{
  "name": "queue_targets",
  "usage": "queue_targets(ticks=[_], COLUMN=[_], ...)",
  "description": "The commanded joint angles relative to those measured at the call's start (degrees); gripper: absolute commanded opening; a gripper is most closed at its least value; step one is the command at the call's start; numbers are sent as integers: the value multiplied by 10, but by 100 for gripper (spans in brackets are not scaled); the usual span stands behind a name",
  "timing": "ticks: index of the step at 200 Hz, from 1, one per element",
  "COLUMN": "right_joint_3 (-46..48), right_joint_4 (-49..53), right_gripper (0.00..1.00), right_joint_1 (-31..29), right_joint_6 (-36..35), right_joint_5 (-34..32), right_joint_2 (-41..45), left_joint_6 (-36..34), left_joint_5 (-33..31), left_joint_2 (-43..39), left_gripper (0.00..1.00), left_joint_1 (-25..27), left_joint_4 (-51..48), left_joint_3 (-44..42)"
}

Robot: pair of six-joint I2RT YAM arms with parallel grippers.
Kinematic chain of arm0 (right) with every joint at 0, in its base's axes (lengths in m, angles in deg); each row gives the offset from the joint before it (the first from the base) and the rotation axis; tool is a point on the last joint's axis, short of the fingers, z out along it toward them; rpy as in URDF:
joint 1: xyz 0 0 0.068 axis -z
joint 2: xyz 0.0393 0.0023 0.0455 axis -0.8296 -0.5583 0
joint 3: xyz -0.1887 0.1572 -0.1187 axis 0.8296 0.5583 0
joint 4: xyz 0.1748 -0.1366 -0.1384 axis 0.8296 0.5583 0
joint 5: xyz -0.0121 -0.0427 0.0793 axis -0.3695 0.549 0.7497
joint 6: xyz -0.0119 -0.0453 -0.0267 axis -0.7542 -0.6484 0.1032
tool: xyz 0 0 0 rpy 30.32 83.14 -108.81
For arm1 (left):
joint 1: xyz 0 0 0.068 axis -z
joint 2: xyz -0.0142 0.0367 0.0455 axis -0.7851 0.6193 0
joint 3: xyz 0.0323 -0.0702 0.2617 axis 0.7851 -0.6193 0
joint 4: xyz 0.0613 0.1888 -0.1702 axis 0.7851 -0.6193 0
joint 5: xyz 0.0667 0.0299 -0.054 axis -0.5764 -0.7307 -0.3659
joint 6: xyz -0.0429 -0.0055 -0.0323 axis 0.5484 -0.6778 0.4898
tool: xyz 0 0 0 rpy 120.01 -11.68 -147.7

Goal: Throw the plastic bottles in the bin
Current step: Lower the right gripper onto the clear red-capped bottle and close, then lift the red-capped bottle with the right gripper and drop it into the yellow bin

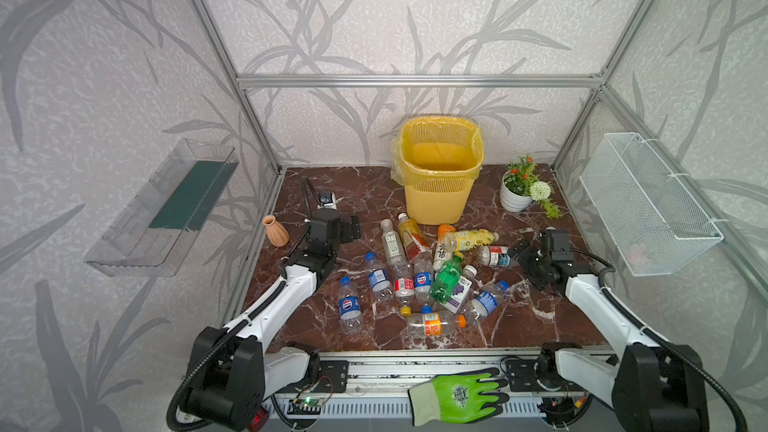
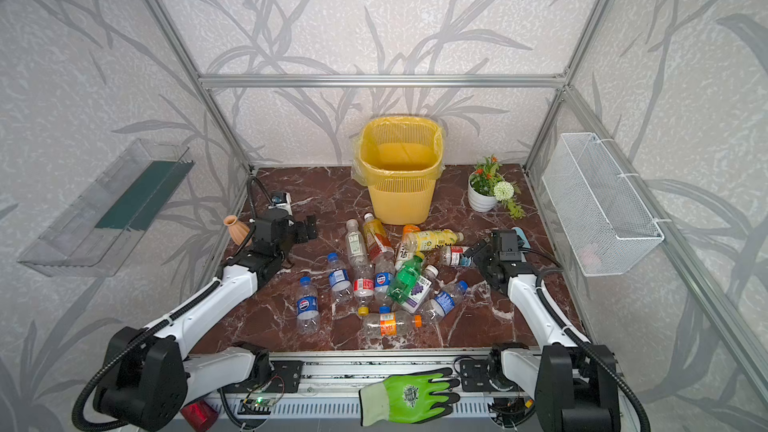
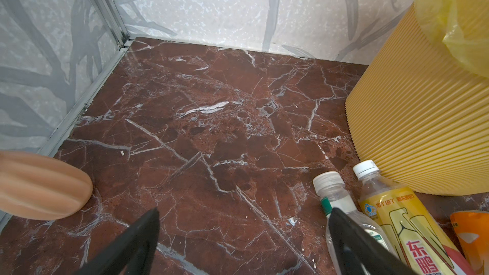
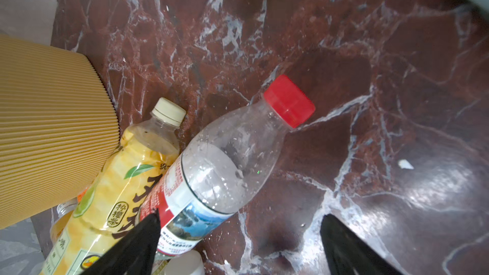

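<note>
Right fingers (image 4: 137,247) wide apart; red-capped bottle (image 4: 225,165) just ahead, partly between them

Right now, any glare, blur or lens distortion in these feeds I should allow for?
In both top views, even light and soft shadows, the aluminium frame posts splay from the wide lens; in the right wrist view, glare whitens the red-brown marble tabletop beside the sharp clear red-capped plastic bottle; in the left wrist view, the ribbed orange vase is blurred.
</note>
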Motion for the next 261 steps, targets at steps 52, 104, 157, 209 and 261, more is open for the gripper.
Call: queue_targets(ticks=[52,104,157,209,261], right_joint_3=[-14,-21,-21,-21,-17], right_joint_4=[-54,-73,-87,-97,-142], right_gripper=[97,96,90,70,53], right_joint_1=[-14,-22,-23,-23,-23], right_joint_6=[31,35,31,22,7], right_joint_5=[3,-11,-38,-51,-51], right_joint_2=[-71,-115,-136,-147,-130], left_joint_6=[-4,-4,-2,-2,1], left_joint_5=[-9,-4,-7,-10,-15], left_joint_2=[1,3,-1,-6,-12], left_gripper=[99,99,99,99,99], left_joint_1=[7,9,9,9,9], left_joint_4=[-3,-8,-18,-25,-33], left_joint_3=[-15,-12,-14,-13,-13])
